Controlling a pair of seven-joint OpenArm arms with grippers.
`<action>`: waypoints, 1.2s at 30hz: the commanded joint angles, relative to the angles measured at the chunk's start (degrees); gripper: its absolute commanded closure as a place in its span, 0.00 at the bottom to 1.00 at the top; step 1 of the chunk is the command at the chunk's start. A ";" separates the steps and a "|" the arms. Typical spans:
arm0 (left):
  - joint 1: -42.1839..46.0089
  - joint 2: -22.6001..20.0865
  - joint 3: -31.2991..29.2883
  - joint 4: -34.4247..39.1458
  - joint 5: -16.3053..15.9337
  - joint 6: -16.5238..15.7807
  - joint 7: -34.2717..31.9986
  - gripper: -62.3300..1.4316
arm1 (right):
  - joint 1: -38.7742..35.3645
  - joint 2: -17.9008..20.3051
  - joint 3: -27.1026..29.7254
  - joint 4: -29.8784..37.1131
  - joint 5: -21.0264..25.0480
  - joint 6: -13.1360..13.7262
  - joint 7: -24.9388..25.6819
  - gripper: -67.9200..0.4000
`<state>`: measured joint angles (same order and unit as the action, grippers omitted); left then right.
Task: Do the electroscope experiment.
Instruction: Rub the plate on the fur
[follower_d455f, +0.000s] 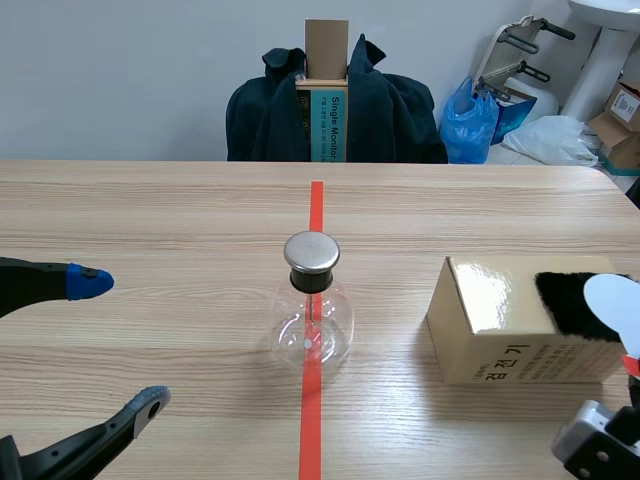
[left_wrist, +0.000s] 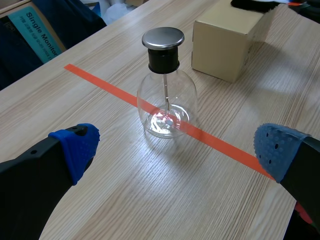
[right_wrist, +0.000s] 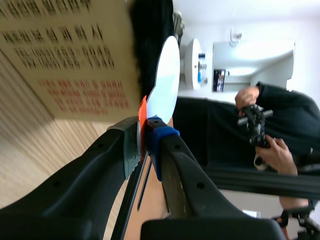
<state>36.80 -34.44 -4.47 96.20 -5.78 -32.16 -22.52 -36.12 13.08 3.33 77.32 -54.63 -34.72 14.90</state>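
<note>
white disc (right_wrist: 165, 80) in right pincer (right_wrist: 143, 140)

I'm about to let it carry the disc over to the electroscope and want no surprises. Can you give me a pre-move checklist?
1. Electroscope upright on the tape line: ok.
2. Its metal cap bare, nothing touching it: ok.
3. Right gripper shut on the white disc by its orange handle: ok.
4. Left gripper open, apart from the electroscope: ok.
5. White disc touching the black fur on the box: cannot tell.
</note>
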 joint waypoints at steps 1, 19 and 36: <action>-0.31 0.44 -0.15 0.31 -0.57 -0.13 -0.59 0.00 | 0.07 0.87 0.39 0.74 -0.26 -0.15 3.93 0.98; -0.31 0.46 -0.15 0.28 -0.57 -0.13 -0.59 0.00 | -0.07 0.87 0.39 0.74 -0.26 0.04 4.52 0.98; -0.31 0.46 -0.15 0.28 -0.55 -0.13 -0.57 0.00 | -0.92 0.90 9.75 6.58 0.33 0.02 5.97 0.98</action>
<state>36.62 -34.44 -4.47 96.18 -5.78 -32.16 -22.50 -36.56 13.04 12.03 81.58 -54.98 -33.82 20.75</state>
